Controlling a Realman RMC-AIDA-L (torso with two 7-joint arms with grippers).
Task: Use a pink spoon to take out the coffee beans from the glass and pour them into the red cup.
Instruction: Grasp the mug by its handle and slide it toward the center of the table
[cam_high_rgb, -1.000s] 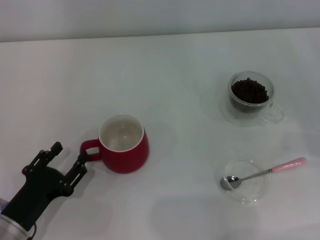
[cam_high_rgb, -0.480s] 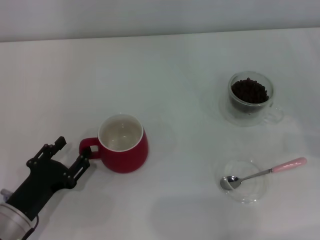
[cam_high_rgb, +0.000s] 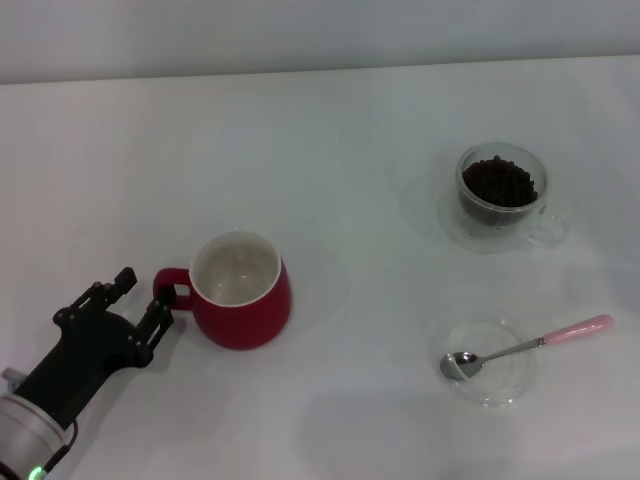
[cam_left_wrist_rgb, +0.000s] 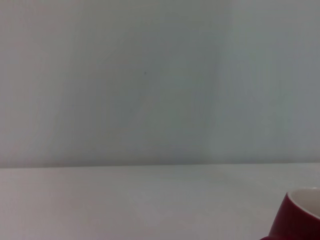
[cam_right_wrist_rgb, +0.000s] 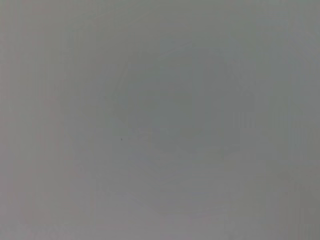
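A: Which step is in hand?

B: None of the scooping yet, I'd judge. The left gripper (cam_high_rgb: 138, 302) sits at the near left of the table (cam_high_rgb: 330, 130), fingers spread, one tip at the loop handle of the red cup (cam_high_rgb: 240, 302) and nothing clamped. The right gripper is out of view.

A: And the pink spoon (cam_high_rgb: 528, 345)?

B: Untouched at the near right, its metal bowl resting in a shallow clear dish (cam_high_rgb: 487, 363), its long axis running from that bowl out to the pale pink handle, which points right and slightly away. The glass (cam_high_rgb: 500, 195) with coffee beans (cam_high_rgb: 498, 181) stands beyond it.

A: Next?

B: Probably a left-arm pinch across the red cup's handle
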